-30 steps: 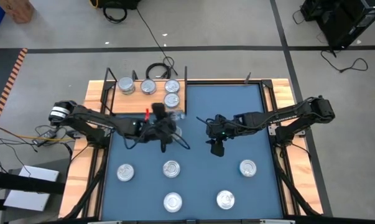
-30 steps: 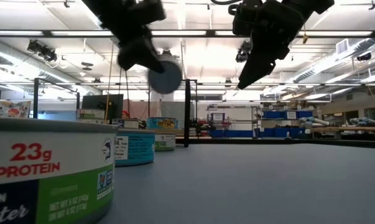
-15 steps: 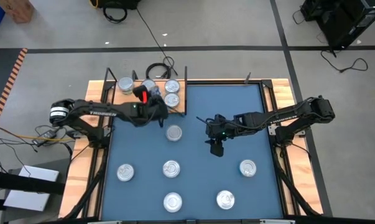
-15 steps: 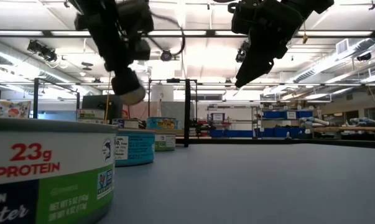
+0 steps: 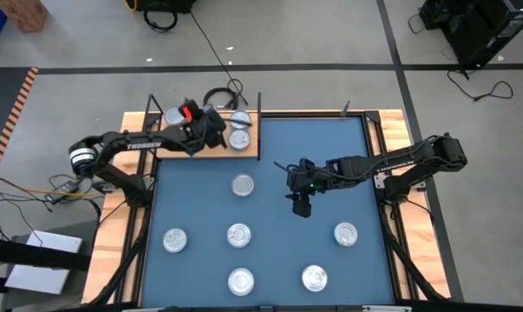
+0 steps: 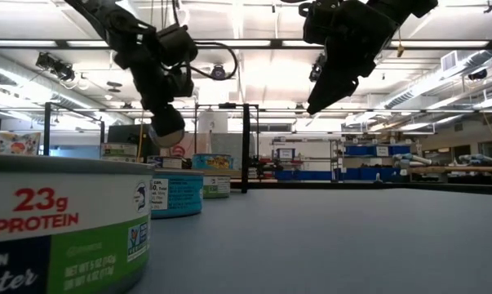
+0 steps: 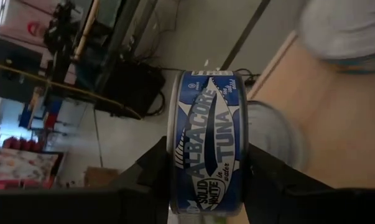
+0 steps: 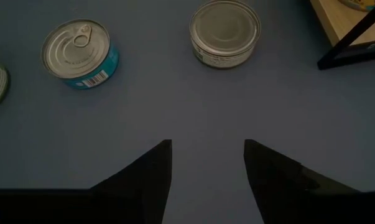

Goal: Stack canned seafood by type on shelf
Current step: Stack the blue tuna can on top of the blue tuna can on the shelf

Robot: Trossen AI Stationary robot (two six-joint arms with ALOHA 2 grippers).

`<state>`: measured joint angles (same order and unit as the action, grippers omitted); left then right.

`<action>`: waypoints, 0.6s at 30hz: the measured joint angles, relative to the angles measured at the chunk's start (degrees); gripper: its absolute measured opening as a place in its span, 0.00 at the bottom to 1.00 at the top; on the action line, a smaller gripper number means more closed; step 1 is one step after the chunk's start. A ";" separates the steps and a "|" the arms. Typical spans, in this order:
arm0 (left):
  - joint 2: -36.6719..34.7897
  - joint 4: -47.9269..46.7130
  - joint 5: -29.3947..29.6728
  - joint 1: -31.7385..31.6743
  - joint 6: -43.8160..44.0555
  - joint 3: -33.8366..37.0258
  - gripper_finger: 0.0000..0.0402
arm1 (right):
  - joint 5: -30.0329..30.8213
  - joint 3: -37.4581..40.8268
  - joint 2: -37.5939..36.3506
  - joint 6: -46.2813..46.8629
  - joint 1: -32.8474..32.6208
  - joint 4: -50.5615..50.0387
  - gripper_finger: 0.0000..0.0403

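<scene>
The left gripper, pinching an albacore tuna tin, has swung from mid-frame to the shelf at upper left, ready for stacking; the right gripper hovers spread, mid-frame.

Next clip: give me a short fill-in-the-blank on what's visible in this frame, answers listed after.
1. The left gripper is shut on a tin labelled albacore ____.
2. That held tin is over the wooden ____.
3. The right gripper hovers over the blue mat with its fingers ____.
4. Loose tins lying on the mat number ____.

Answers: tuna; shelf; open; six
</scene>
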<state>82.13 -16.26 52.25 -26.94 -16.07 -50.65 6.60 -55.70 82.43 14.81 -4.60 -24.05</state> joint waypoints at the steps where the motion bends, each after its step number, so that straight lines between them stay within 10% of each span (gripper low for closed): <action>1: 0.00 0.26 -0.76 -0.86 -0.38 0.00 0.37 | 0.00 0.00 0.00 0.00 0.02 0.00 0.51; 18: 5.83 4.72 -4.53 -6.07 -4.80 -0.18 0.37 | 0.01 0.00 0.00 -0.04 0.04 0.13 0.51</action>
<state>87.96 -11.55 47.72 -33.01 -20.87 -50.83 6.61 -55.70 82.43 14.76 -4.56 -23.92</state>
